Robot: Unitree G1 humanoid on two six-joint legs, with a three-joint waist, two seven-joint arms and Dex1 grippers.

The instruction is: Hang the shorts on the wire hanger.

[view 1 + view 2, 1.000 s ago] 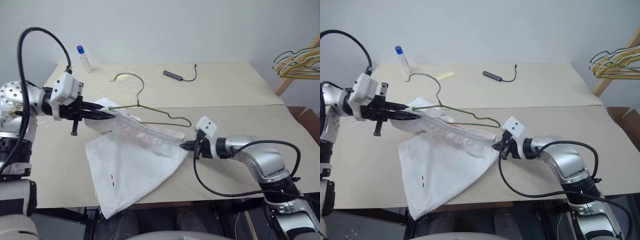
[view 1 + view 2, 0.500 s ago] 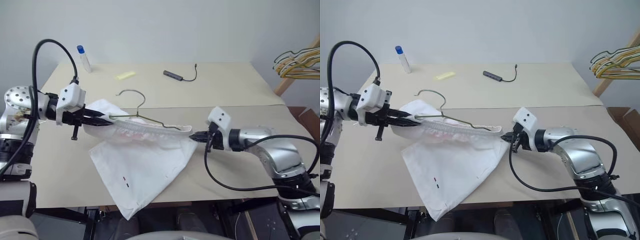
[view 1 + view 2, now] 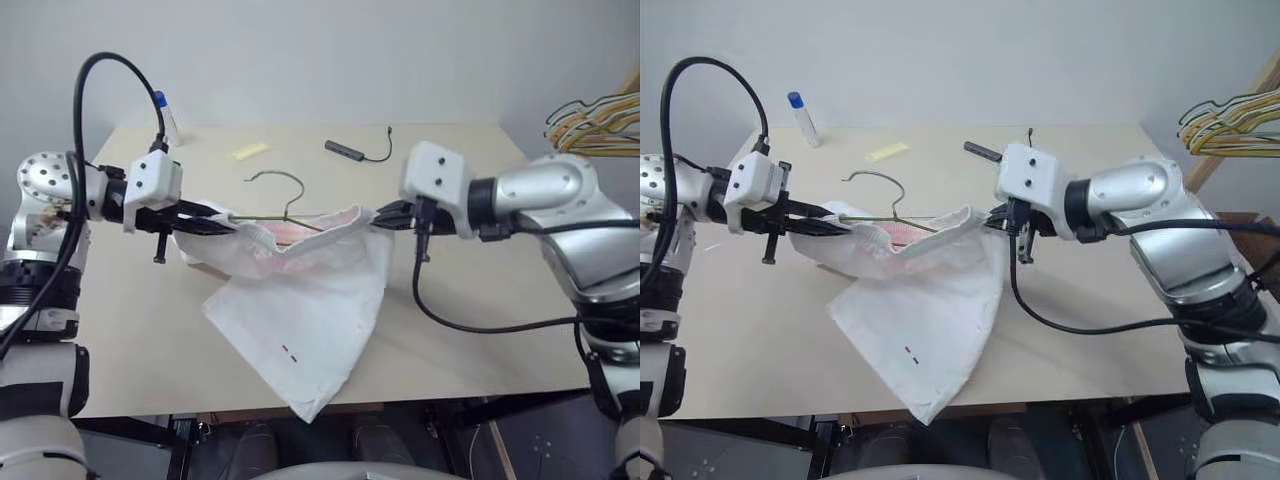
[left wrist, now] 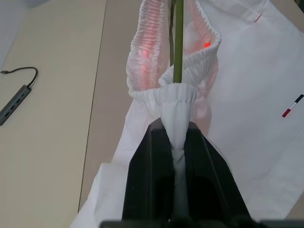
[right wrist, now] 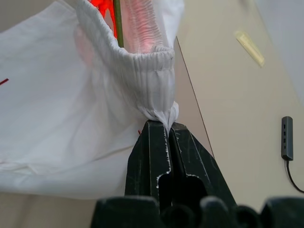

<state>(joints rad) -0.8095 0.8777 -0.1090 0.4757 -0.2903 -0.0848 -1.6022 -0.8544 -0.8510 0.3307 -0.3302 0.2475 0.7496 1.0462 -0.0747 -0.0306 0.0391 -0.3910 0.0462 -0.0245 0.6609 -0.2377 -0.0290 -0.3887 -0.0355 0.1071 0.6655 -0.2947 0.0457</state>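
Note:
The white shorts (image 3: 300,310) are held up by the waistband between both grippers, legs lying on the table toward the front edge. My left gripper (image 3: 222,222) is shut on the waistband's left end (image 4: 176,121). At the right end (image 5: 159,111), my right gripper (image 3: 378,217) is also shut on the gathered band. The wire hanger (image 3: 275,190) sits inside the waistband; its olive wire (image 4: 178,42) runs through the opening and its hook rises above the cloth.
The beige table (image 3: 470,320) carries a small bottle with a blue cap (image 3: 803,118), a yellow strip (image 3: 249,151) and a grey adapter with a cable (image 3: 345,149) at the back. A bunch of yellow and black hangers (image 3: 598,125) hangs at the far right.
My right gripper has risen well off the table with its end of the waistband. The left gripper barely moved.

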